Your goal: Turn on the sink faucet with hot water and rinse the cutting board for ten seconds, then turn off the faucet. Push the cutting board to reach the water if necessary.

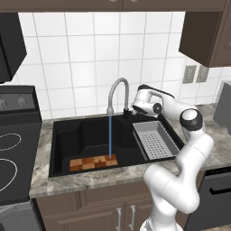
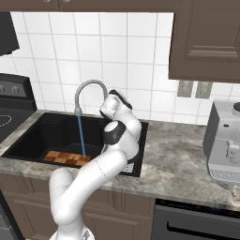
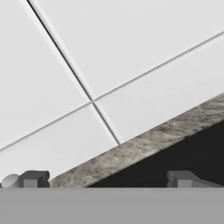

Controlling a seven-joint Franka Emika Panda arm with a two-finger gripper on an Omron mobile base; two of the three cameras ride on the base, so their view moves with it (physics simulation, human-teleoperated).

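Note:
The black sink is set in the marble counter. From the grey gooseneck faucet a thin blue stream of water falls straight onto the right end of the checkered cutting board, which lies flat on the basin floor near the front wall. My gripper hovers right beside the faucet's dark base, behind the sink. In the hand view the gripper is open, its fingertips wide apart, facing the tiled wall and counter edge. The right base view shows the faucet, water and board.
A grey perforated tray sits in the sink's right part, just below my hand. A stove stands to the left. A grey appliance is on the counter at the right. Wall cabinets hang above.

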